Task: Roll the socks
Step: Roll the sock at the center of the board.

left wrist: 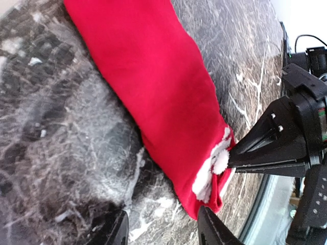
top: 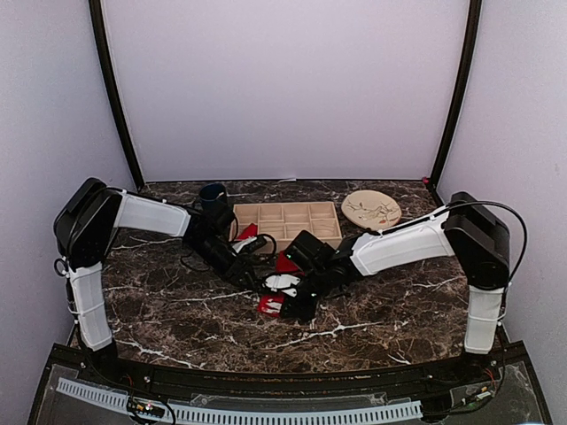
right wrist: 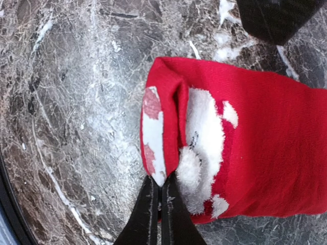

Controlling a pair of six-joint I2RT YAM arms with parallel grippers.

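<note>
A bright red sock (left wrist: 153, 87) with a white fluffy figure print lies flat on the dark marble table; it also shows in the right wrist view (right wrist: 255, 153) and the top view (top: 280, 282). My right gripper (right wrist: 161, 191) is shut on a folded edge at the sock's end, its black fingers (left wrist: 265, 153) reaching in from the right in the left wrist view. My left gripper (left wrist: 161, 229) is open over the table beside that same end, one finger (left wrist: 212, 229) close to the sock's tip. A second piece of red fabric (top: 247, 233) lies by the tray, partly hidden by the left arm.
A tan compartment tray (top: 288, 220) stands behind the grippers. A dark blue mug (top: 212, 197) is to its left and a round tan plate (top: 371, 209) to its right. The table's near edge (left wrist: 255, 214) runs close to the sock's end.
</note>
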